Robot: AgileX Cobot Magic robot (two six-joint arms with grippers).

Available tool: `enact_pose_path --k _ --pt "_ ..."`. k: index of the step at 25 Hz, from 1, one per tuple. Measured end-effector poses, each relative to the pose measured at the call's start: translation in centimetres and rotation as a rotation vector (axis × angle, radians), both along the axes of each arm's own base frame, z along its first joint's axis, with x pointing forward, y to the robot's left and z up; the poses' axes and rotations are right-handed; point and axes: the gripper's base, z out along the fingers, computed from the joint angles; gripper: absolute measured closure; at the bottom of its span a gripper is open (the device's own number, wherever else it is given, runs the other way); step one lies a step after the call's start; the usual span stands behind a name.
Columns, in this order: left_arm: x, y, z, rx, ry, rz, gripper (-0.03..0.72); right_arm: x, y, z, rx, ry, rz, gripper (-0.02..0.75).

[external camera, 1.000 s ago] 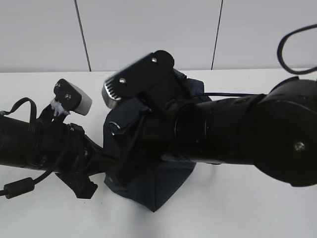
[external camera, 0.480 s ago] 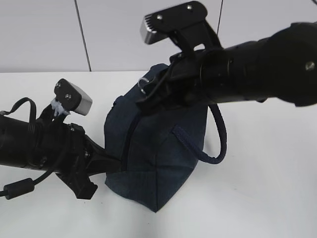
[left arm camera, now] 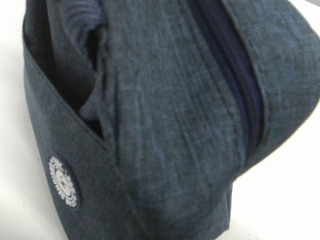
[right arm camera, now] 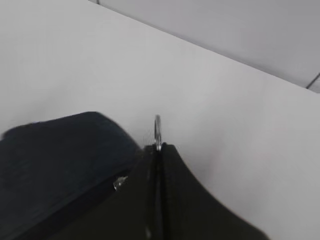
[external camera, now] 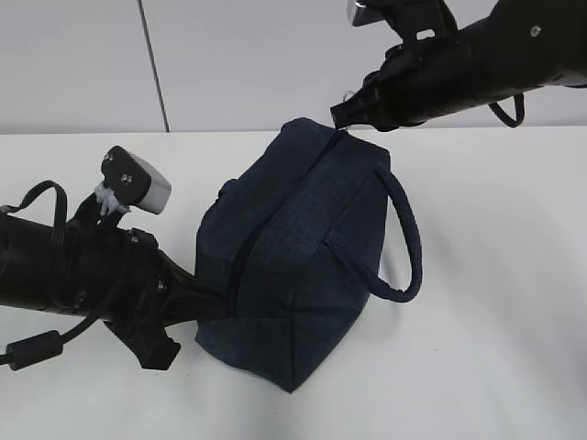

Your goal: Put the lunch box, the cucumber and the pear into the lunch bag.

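Note:
The dark navy lunch bag (external camera: 293, 247) lies slanted on the white table, its padded handle (external camera: 404, 238) looping out to the right. My left gripper (external camera: 213, 304) is shut on the fabric at the bag's near left end; its jaws are hidden in the left wrist view, which the lunch bag (left arm camera: 165, 125) fills. My right gripper (external camera: 341, 119) hovers at the bag's far top corner. In the right wrist view the right gripper (right arm camera: 158, 147) is shut on the silver ring pull (right arm camera: 157, 131), beside the lunch bag (right arm camera: 55, 155). The lunch box, the cucumber and the pear are out of view.
The white table (external camera: 495, 348) spreads bare to the right and front of the bag. A pale panelled wall (external camera: 275, 55) stands behind it. A black cable (external camera: 37, 348) hangs from my left arm near the front left edge. A white round patch (left arm camera: 63, 181) marks the bag's end.
My right arm has lifted off the bag and swung back and right, drawing the ring pull along the zipper to the far corner. The left arm has held still.

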Motion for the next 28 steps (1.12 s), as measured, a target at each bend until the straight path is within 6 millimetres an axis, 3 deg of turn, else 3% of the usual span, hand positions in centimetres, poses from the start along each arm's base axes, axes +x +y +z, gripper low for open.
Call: enact_pose_path --k 4,9,11,15,17,20,23,25,28 --pt "0.0 0.0 0.0 -0.002 0.001 -0.002 0.694 3.1 -1.5 -1.9 -0.021 0.074 -0.047 0.732" --pt "0.0 -0.1 0.1 -0.025 0.013 0.01 0.673 4.3 -1.6 -2.8 -0.031 0.114 -0.049 0.732" --pt "-0.1 -0.1 0.5 -0.041 0.011 0.009 0.595 4.4 -1.5 -2.7 -0.026 0.111 -0.05 0.732" --pt "-0.2 0.8 3.7 -0.164 0.01 0.129 0.328 4.3 -1.5 -2.7 -0.027 0.127 -0.048 0.732" --pt "0.4 1.3 6.6 -0.232 0.011 0.207 0.303 4.2 -1.6 -2.8 -0.021 0.141 -0.05 0.732" --pt "2.4 0.9 11.3 -0.232 -0.006 0.225 0.367 4.2 -1.6 -2.8 -0.018 0.145 -0.051 0.732" --pt "5.8 -0.1 14.8 -0.202 0.015 0.24 0.391 4.2 -1.6 -2.8 -0.017 0.148 -0.052 0.732" --pt "8.8 -1.2 15.6 -0.181 0.083 0.238 0.393 4.2 -1.6 -2.8 -0.012 0.151 -0.052 0.732" --pt "12.6 -3.1 14.1 -0.107 0.195 0.221 0.397 4.1 -1.5 -2.8 -0.006 0.157 -0.054 0.732"
